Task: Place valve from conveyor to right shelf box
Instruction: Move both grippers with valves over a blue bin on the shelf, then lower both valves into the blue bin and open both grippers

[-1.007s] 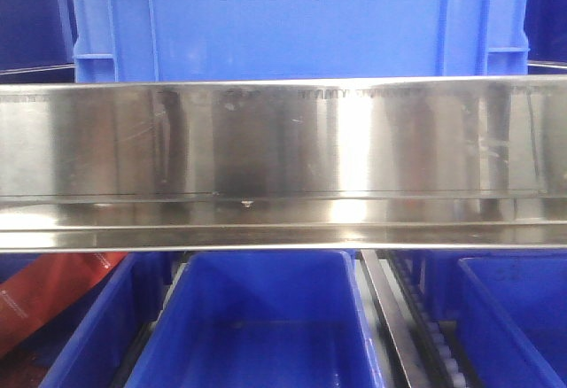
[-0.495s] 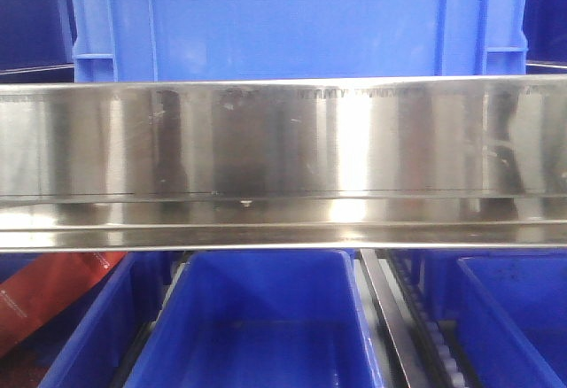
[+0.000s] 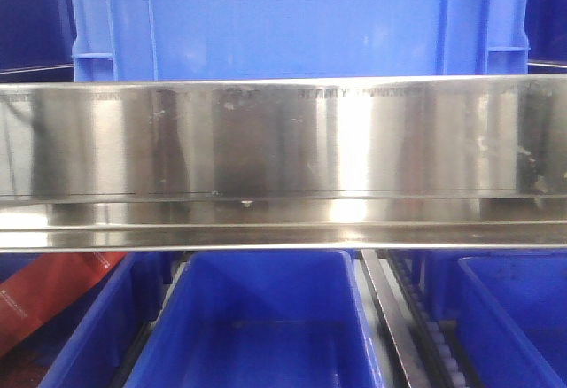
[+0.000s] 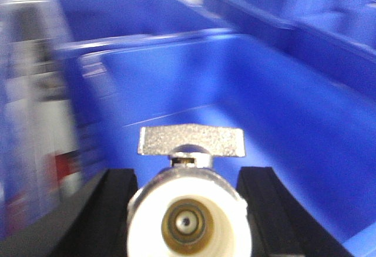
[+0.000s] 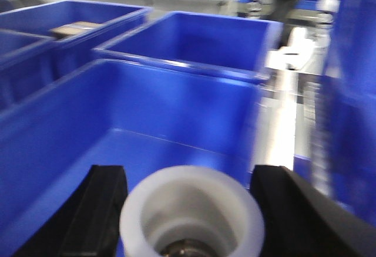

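Note:
In the left wrist view my left gripper is shut on a valve with a white end cap and a silver butterfly handle. It holds the valve above the inside of a blue box. In the right wrist view my right gripper is shut on a second valve, white open end towards the camera, above another blue box. Both wrist views are motion-blurred. The conveyor is out of view. Neither gripper shows in the front view.
The front view shows a wide steel shelf beam, a large blue crate above it and blue bins below, with a roller rail between them. More blue boxes stand behind the right gripper.
In the front view only the reflections on the steel beam have shifted slightly; the crates and bins have not moved.

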Available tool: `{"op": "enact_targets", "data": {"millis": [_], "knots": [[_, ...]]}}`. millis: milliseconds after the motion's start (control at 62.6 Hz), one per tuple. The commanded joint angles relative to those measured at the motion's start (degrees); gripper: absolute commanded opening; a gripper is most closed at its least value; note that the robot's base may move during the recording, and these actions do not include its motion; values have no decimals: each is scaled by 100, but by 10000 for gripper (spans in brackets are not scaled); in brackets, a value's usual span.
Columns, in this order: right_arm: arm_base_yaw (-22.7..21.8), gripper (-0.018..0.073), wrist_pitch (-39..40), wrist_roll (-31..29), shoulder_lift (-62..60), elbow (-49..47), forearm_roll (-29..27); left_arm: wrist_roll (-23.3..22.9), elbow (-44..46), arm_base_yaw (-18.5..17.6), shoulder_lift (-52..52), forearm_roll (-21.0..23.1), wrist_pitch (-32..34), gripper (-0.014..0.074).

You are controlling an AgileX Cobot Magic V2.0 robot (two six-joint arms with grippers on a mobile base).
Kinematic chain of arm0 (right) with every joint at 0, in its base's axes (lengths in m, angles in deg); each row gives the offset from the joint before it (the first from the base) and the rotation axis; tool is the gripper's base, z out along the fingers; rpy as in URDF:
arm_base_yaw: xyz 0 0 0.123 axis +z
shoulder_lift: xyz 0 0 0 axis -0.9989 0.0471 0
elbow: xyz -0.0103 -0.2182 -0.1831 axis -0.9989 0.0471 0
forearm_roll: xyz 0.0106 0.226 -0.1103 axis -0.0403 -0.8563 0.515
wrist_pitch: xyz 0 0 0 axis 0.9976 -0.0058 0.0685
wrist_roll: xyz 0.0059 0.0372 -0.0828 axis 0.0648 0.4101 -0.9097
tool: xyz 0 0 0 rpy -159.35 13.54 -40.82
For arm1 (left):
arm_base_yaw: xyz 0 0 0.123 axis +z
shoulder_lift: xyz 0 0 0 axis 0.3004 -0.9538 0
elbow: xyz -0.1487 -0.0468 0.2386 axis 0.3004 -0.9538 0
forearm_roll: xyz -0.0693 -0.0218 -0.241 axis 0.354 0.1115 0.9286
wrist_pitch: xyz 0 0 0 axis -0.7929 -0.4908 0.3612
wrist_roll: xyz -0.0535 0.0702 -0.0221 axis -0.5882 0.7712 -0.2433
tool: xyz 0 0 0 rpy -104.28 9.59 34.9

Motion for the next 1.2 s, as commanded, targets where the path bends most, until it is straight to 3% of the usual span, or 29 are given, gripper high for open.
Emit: {"op": "enact_targets", "data": {"millis": [0, 64, 224, 320, 432, 863, 991, 1183], "knots": [[245, -163, 443, -1, 380, -399, -8, -187, 411, -355, -393, 151, 179, -111], [396, -163, 443, -1, 685, -605, -8, -574, 754, -546, -768, -67, 166, -111], [566, -163, 587, -1, 1374, -900, -8, -1683, 1661, -1003, -1618, -1297, -256, -111], [566, -163, 676, -1, 1630, -951, -8, -2035, 2085, -1136, -2036, -1708, -553, -111], [566, -163, 701, -1, 1855, -951, -8, -2302, 2215, -1136, -2351, -1739, -658, -111], [555, -156, 484, -1, 2371, -951, 2, -2307, 2215, -1136, -2831, -1739, -839, -111], [555, -28, 481, -1, 2394, -951, 2, -2296, 2215, -1136, -2893, -1829, -946, -96], [545, 186, 438, -1, 2394, -951, 2, -2296, 2215, -1136, -3003, -1884, -1126, 157]]}}
